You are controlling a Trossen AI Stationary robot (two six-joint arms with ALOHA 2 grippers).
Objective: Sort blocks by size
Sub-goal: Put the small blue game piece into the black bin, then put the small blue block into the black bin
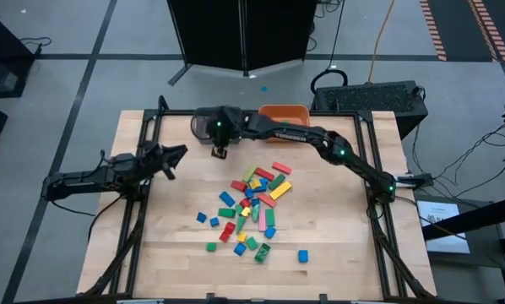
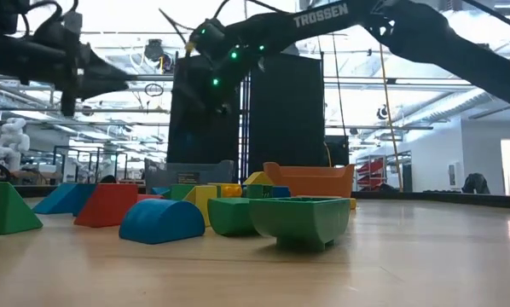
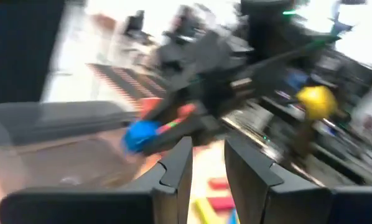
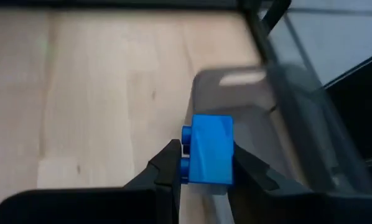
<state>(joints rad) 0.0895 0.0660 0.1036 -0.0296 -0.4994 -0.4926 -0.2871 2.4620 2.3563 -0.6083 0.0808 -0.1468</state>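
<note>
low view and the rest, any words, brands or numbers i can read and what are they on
"TROSSEN": white capitals on the right arm's dark upper link, read in the low view.
Lit screen to the right of the table, high view: print too small to read.
Blue block in the right gripper: no text.
Wrist views: nothing else readable.

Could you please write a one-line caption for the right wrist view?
Right gripper holds a blue block at the rim of the grey bin on the wooden table.
</note>
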